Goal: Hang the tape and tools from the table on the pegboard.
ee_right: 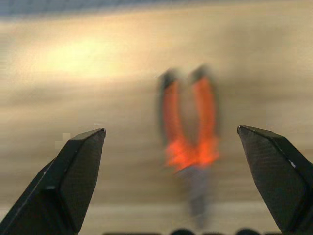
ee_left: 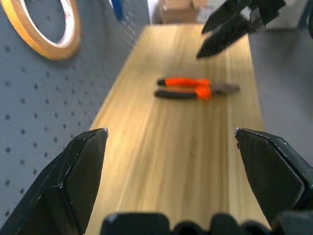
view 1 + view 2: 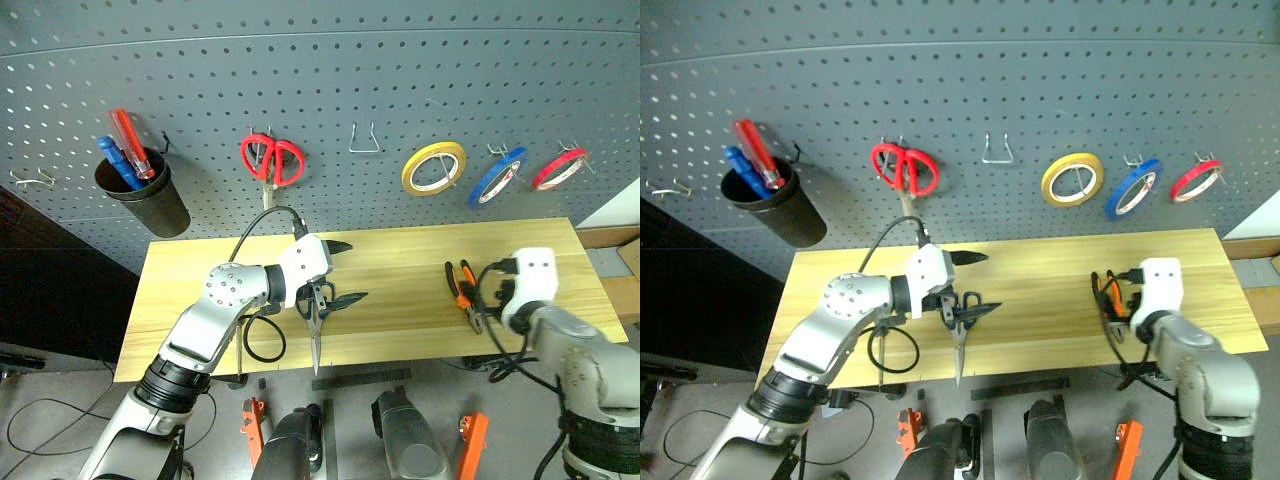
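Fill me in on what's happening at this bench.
The robot is hanging tools on the pegboard. The red tape already hangs there, beside the blue and yellow rolls. The pliers lie on the table, and the open right gripper points down at them. The left gripper is open too, just above the dark-handled scissors lying near the table's front edge. Neither holds anything.

pliers (image 1: pixel 190 147) blurred in right wrist view, yellow roll (image 2: pixel 44 29) cut off by frame edge
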